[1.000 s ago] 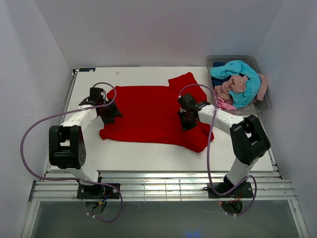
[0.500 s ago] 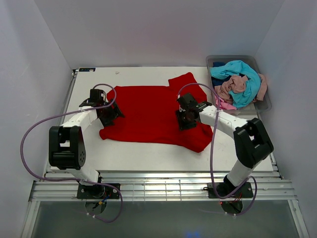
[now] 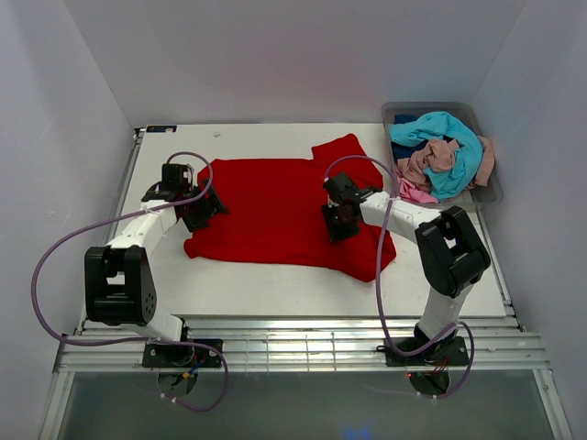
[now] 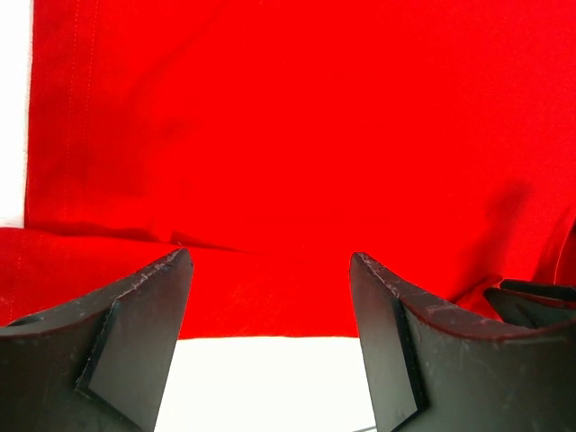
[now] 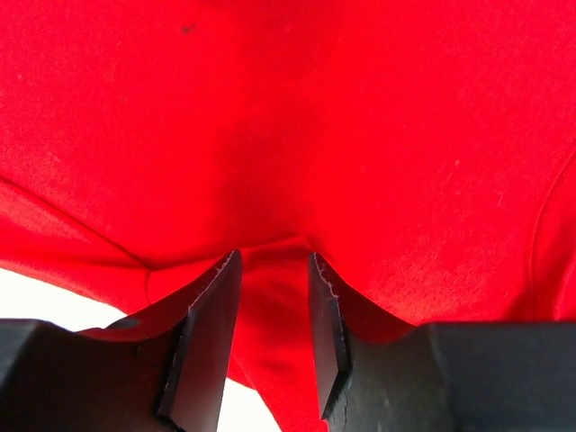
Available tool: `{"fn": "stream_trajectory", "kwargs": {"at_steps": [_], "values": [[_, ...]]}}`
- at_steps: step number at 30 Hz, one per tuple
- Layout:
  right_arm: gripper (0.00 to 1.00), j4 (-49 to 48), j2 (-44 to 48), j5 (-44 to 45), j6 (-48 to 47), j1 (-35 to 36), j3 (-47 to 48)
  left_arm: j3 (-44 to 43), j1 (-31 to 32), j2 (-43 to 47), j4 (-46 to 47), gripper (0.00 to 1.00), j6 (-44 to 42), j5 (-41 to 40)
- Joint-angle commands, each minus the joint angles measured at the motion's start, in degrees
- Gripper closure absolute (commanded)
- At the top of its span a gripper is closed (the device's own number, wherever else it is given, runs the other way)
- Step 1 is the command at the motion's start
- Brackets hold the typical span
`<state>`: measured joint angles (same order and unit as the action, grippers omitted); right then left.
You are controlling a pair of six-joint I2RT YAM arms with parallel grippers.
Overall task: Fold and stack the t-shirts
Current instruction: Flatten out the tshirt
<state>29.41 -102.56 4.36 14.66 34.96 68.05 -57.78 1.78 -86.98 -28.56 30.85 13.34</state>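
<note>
A bright red t-shirt (image 3: 275, 206) lies spread on the white table (image 3: 275, 284), one sleeve toward the back. My left gripper (image 3: 204, 209) hovers at its left edge. In the left wrist view this gripper (image 4: 270, 256) is wide open, with only flat red cloth (image 4: 297, 135) and table beyond the fingers. My right gripper (image 3: 337, 225) is low over the shirt's right part. Its jaws (image 5: 274, 256) stand apart, open, and a raised ridge of red cloth (image 5: 274, 315) lies loosely between the fingers.
A clear grey plastic bin (image 3: 491, 188) stands at the back right. It holds crumpled t-shirts: turquoise (image 3: 449, 137), dusty pink (image 3: 436, 158), bright pink (image 3: 417, 194) and a bit of dark blue (image 3: 404, 119). White walls close in the table on three sides.
The right gripper has gone from shut to open and shifted slightly left over the shirt, its elbow swinging inward. The left gripper has opened wider. The red shirt lies as before.
</note>
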Motion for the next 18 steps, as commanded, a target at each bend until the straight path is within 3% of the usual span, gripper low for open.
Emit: {"fn": "stream_trajectory", "kwargs": {"at_steps": [1, 10, 11, 14, 18], "values": [[0.58, -2.2, -1.4, -0.4, -0.9, -0.5, 1.8, 0.5, 0.2, 2.4, -0.4, 0.19, -0.8, -0.2], [0.61, -2.3, -3.1, 0.1, -1.6, -0.6, 1.6, 0.5, 0.2, 3.3, -0.5, 0.19, -0.6, -0.3], [0.64, -2.4, -3.2, 0.1, -1.6, -0.6, 1.6, 0.5, 0.2, 3.3, -0.4, 0.19, -0.6, -0.3], [0.9, -2.5, -2.9, -0.1, -1.5, -0.5, 0.9, 0.4, 0.2, 3.5, -0.5, 0.19, -0.6, -0.8], [0.92, -2.3, -0.3, -0.1, -1.1, -0.6, 0.1, 0.3, 0.2, 3.3, -0.5, 0.19, -0.4, -0.6]]}}
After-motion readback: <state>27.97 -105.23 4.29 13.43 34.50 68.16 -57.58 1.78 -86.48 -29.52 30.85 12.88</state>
